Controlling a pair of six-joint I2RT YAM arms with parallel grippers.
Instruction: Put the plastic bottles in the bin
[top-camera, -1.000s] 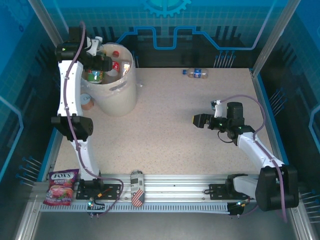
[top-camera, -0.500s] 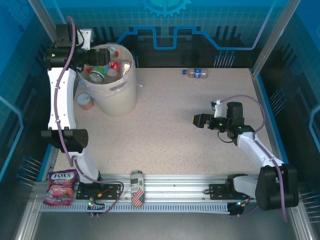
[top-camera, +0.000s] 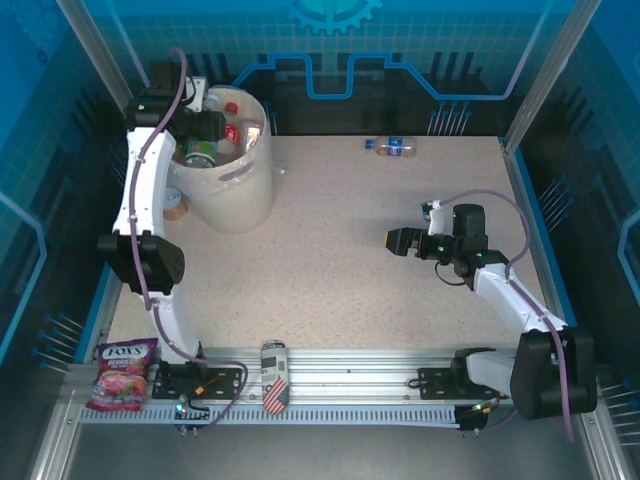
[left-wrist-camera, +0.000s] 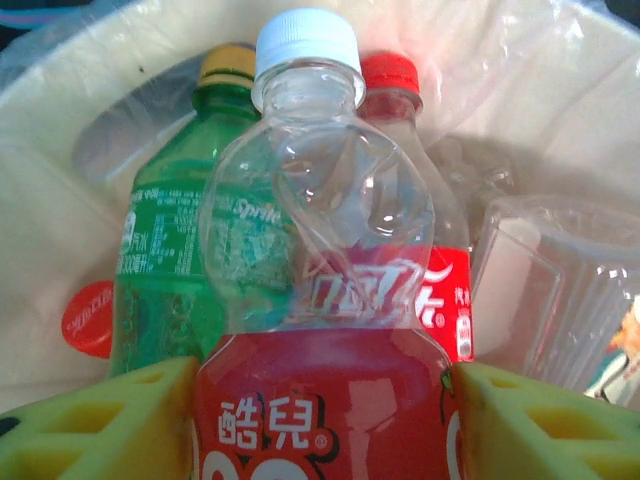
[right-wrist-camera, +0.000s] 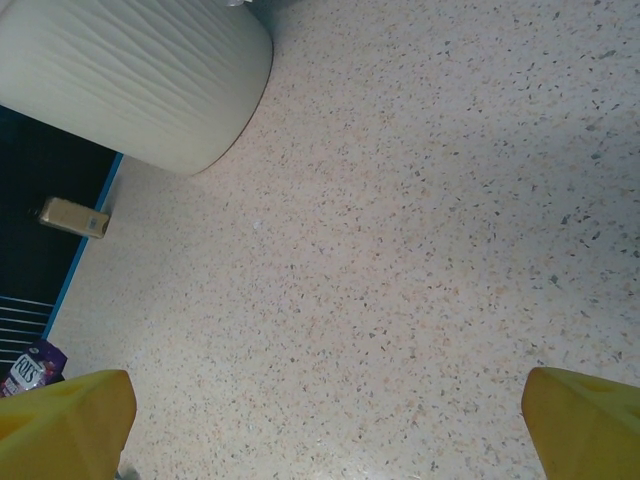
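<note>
The left gripper (top-camera: 203, 128) hung over the mouth of the cream-white bin (top-camera: 238, 196) at the table's (top-camera: 350, 300) far left corner. In the left wrist view its yellow fingers (left-wrist-camera: 110, 425) clamped a clear, white-capped bottle (left-wrist-camera: 315, 230) with a red label. Beyond it, inside the bin, stood a green Sprite bottle (left-wrist-camera: 165, 270) and a red-capped Coca-Cola bottle (left-wrist-camera: 445, 290). A blue-labelled bottle (top-camera: 392, 147) lay at the table's far edge. The right gripper (top-camera: 393, 240) hovered over bare table, fingers spread wide and empty.
</note>
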